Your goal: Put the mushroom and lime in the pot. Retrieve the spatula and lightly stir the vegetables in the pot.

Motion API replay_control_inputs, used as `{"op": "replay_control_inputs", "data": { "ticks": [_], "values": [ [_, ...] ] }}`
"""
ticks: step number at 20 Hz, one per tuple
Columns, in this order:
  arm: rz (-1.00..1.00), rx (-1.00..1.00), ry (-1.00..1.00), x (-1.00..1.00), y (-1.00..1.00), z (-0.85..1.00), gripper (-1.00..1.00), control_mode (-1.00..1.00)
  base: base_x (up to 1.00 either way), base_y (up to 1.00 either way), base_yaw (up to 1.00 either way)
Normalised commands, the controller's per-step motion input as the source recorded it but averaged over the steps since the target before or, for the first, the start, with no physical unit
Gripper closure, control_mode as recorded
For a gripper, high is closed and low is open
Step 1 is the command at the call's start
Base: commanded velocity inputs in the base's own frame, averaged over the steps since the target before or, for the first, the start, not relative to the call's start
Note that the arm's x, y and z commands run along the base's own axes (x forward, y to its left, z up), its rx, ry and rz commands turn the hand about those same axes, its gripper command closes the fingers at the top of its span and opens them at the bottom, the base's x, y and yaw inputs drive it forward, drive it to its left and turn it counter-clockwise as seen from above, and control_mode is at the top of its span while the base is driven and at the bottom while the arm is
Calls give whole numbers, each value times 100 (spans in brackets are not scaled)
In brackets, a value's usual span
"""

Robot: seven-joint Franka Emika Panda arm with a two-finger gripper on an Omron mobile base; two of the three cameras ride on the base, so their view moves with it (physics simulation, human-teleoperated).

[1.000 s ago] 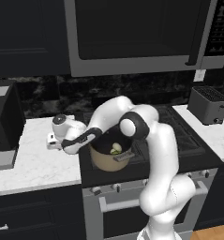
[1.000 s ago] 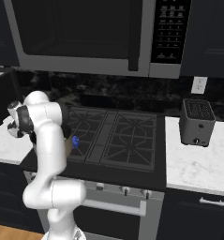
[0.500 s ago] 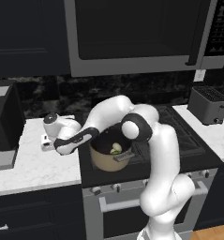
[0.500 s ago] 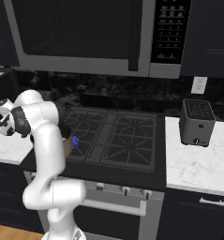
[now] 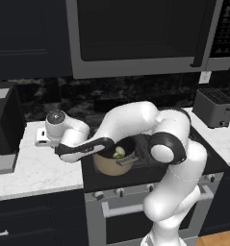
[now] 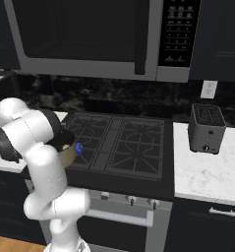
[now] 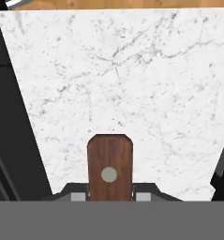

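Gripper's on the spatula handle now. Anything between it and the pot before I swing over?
Nothing visible. The gripper is shut on the red-brown spatula handle over white marble counter; the tan pot sits beside it on the stove.

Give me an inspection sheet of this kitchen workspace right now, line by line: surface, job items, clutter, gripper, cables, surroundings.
Surface: white marble counter left of the black gas stove.
Job's things: round tan pot with dark inside sits on the stove's front left; the small yellow-green lime lies inside it. The mushroom cannot be made out. The brown wooden spatula handle stands between the fingers, over the marble.
Clutter: nothing seen.
Grippers: gripper shut on the handle, fingers at either side of it.
Cables: nothing seen.
Surroundings: grey toaster on the right counter, microwave above the stove, dark appliance at far left.
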Motion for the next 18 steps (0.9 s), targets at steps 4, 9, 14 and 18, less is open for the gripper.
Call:
{"op": "replay_control_inputs", "data": {
  "ticks": [4,9,14,18],
  "values": [
    [0,57,5,-53,-1,100,100,-100,0,0,0],
    [-10,66,12,-78,-29,100,100,-100,0,0,0],
    [-29,71,35,-70,-68,81,100,-100,0,0,0],
    [-31,73,44,-52,-87,66,100,-100,0,0,0]
  ]
}}
